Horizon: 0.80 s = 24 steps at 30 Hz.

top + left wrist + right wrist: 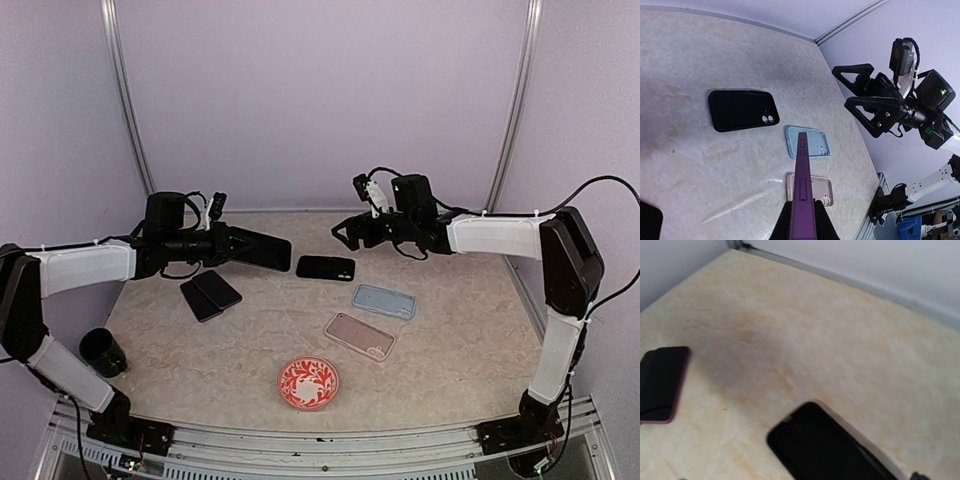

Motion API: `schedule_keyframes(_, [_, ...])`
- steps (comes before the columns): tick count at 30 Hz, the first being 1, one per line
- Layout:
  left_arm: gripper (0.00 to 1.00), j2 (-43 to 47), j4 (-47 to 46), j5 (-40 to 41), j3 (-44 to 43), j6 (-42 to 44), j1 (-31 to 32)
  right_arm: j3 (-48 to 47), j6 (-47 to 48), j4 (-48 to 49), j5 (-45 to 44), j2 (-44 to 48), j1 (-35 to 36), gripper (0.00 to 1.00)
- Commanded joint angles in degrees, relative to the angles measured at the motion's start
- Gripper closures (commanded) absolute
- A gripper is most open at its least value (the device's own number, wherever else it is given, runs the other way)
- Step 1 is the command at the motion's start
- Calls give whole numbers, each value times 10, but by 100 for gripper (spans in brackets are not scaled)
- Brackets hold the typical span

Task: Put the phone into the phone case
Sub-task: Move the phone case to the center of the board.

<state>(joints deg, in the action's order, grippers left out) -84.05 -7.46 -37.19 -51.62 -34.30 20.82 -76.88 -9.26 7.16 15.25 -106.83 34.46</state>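
Phone (pixel 803 192) over marbled table (pixel 250 345), lilac walls (pixel 320 100)

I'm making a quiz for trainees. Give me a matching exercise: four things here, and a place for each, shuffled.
1 purple phone
2 blue case
3 red dish
4 black cup

A at the table's near left corner
B between the black case and the pink case
C near the front edge, centre
D clamped in the left gripper

Pairs: 1-D, 2-B, 3-C, 4-A
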Motion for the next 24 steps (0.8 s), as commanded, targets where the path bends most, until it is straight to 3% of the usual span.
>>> schedule_keyframes(1, [100,-9,-59,44,-25,-14,0,-39,-70,-48,-3,-33,-25,6])
schedule_keyframes(15, [100,-203,-67,23,-178,-24,12,-73,-178,-83,58,-91,-47,0])
schedule_keyframes(24, [100,-321,-24,29,-287,-3,25,-55,-216,-73,77,-102,-48,0])
